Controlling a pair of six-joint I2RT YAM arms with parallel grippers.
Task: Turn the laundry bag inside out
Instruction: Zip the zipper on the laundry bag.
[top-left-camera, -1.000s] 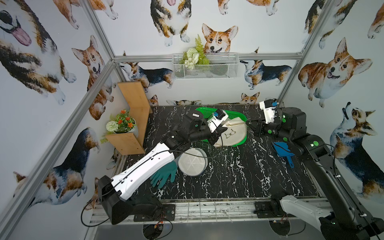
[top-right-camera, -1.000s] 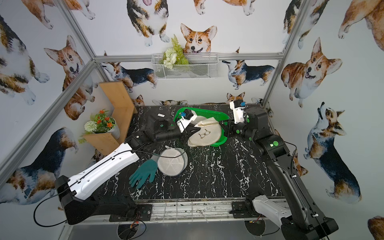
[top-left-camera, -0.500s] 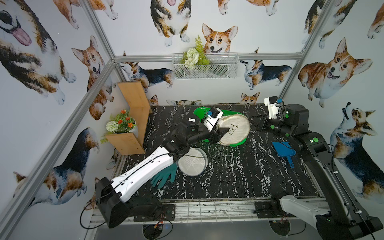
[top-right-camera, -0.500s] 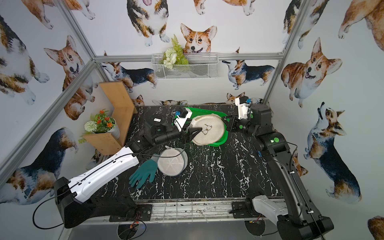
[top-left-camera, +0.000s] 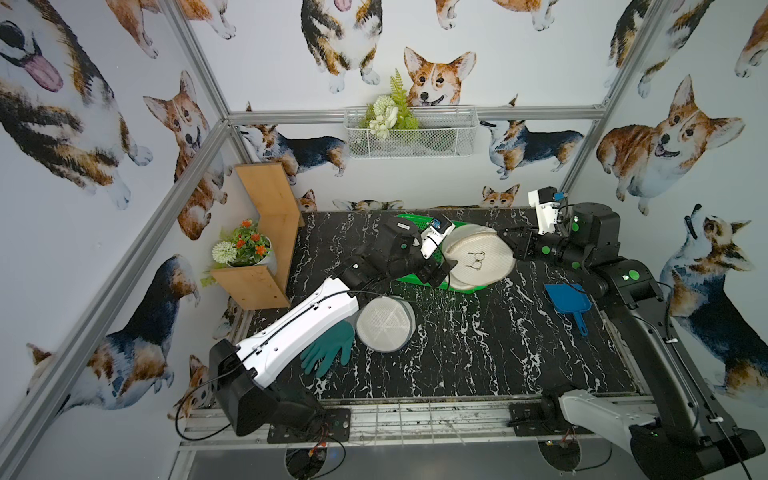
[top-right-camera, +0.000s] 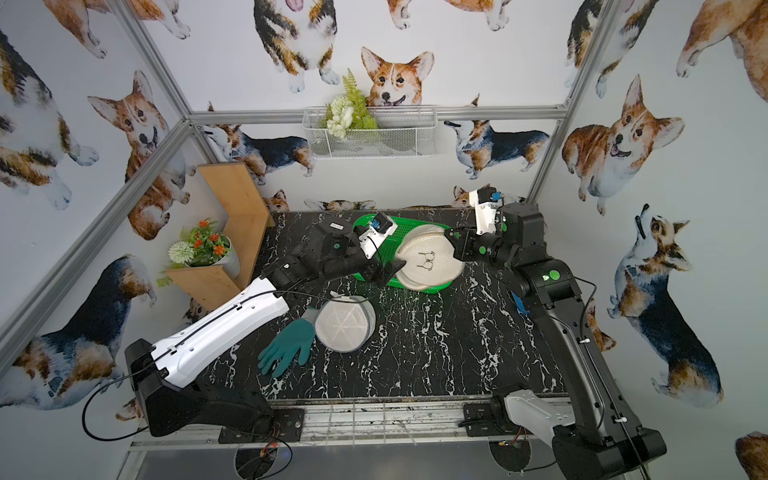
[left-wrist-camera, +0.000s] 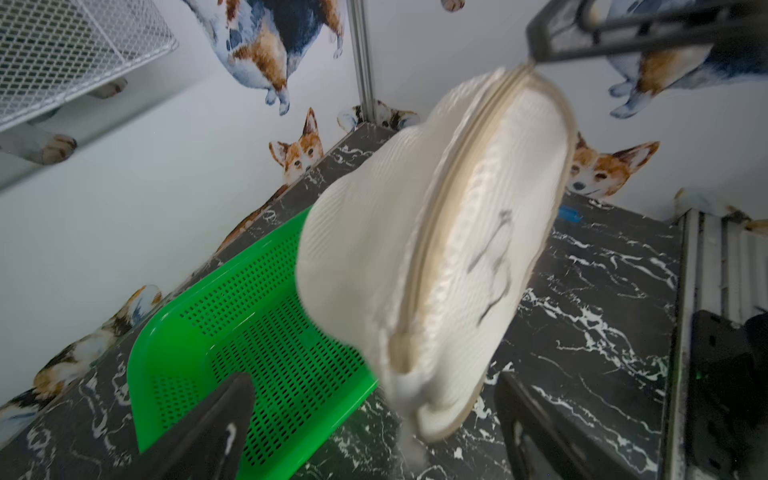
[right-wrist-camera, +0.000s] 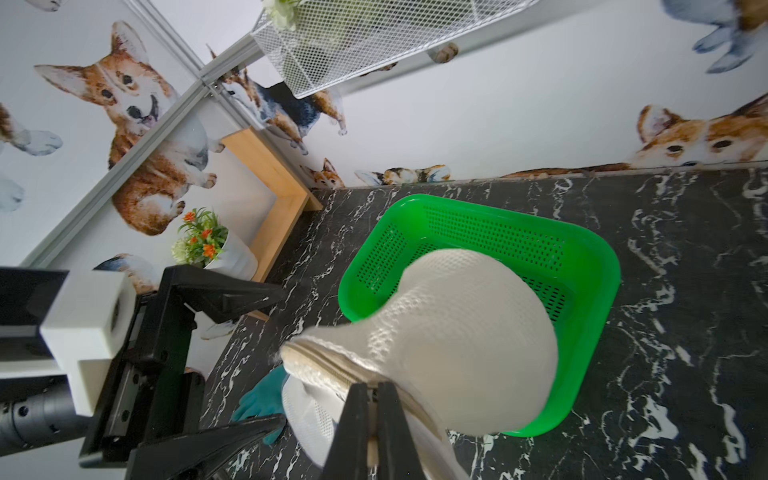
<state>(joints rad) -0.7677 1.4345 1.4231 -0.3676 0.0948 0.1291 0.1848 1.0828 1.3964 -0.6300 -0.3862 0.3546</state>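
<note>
Nearest first, lower middle of the frame in both top views: a teal glove (top-left-camera: 328, 347) and a second round mesh bag (top-left-camera: 384, 326) with a grey rim. Both lie flat on the black marbled table (top-left-camera: 478, 353), and neither arm is on them.

Further up, centre of frame: the left gripper (top-left-camera: 441, 272) has its jaws spread wide and holds nothing. It sits just beside the left edge of the laundry bag (top-left-camera: 478, 257). The bag is a cream, round, clamshell mesh pouch with a tan zip band (right-wrist-camera: 324, 368) round its rim. It hangs tilted over the right part of the green perforated basket (top-left-camera: 415, 281). The right gripper (right-wrist-camera: 374, 399), fingers pressed together on that band, carries it alone.

Handling (judgement):
- Very light. The mesh is soft and should dent under a push.
- The rim looks stiffened and likely springs back to round.
- The mesh is not slippery, and the zip band is the firmest place to pinch.
- For everting, keep one hold on the rim and take the second on the opposite rim or the dome centre.

Hard to make out:
- How far the zip is open; the left wrist view is motion-blurred.
- The bag's interior is not visible.
- Cannot tell whether its lower edge touches the basket.
- The black mark on its face is unreadable.
</note>
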